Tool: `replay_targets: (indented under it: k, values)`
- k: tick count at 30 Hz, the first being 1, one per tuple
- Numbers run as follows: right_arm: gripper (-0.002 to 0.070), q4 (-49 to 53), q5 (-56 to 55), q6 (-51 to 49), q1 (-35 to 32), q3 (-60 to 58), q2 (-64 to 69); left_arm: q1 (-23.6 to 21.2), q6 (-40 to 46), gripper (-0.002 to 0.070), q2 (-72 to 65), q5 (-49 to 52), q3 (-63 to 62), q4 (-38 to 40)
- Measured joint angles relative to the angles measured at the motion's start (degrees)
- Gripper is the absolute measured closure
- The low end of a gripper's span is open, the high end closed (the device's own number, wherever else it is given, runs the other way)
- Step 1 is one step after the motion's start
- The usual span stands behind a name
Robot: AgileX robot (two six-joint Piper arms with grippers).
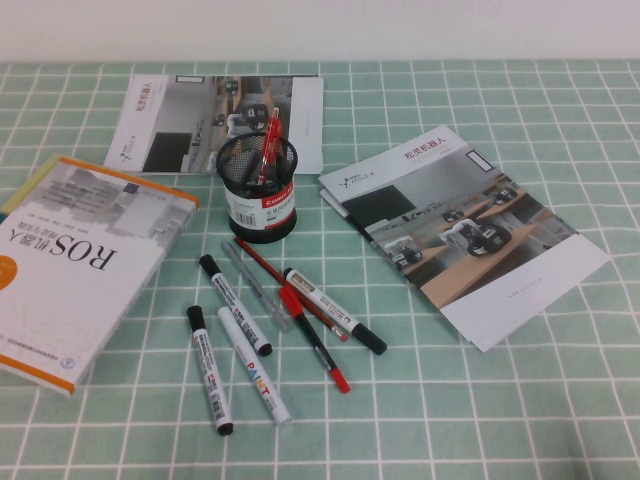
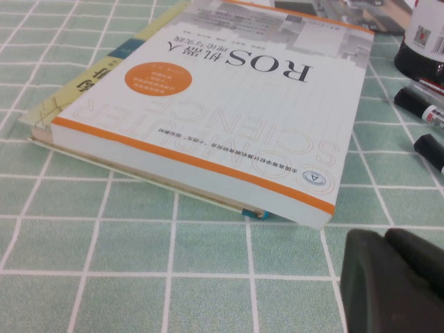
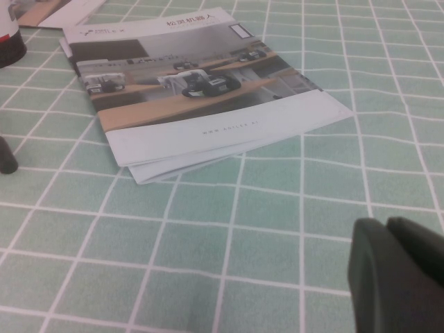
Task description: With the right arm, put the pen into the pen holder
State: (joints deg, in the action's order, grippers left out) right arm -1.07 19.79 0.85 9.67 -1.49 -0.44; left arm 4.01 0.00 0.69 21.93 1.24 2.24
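While both arms sit low and out of my overhead camera, I see the left pincer only in its own wrist view, its black fingers pressed together with no gap, hovering just above the green checked counter near the corner of the ROS book. My right pincer is likewise clenched on nothing, low over bare cloth just short of the right brochure. Nearest me in the overhead view lies a scatter of writing tools: a white marker with dark print, the all-white PAINT marker just beside it, and another dark-printed marker angled above them. A red ballpoint runs diagonally through the group, close beside a clear pen and a thin red pen. The pen, white-barrelled with reddish print and black ends, lies flat on the counter at the right edge of this cluster, touching or overlapping the red ballpoint, well apart from either pincer. Just beyond the cluster stands the pen holder, upright, with a red pen leaning inside it. Farther back, a second brochure lies flat behind the holder, near the counter's far edge.
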Motion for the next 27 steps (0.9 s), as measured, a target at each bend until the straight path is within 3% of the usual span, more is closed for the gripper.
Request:
replay_targets:
  k: [12,27]
  values:
    - [0.0696,-1.8,-3.96,0.0,0.0,0.0,0.0,0.0,0.0,0.0679,0.0,0.0,0.0,0.0]
    - [0.0696,-28.11,-16.81,0.0,0.0,0.0,0.0,0.0,0.0,0.0679,0.0,0.0,0.0,0.0]
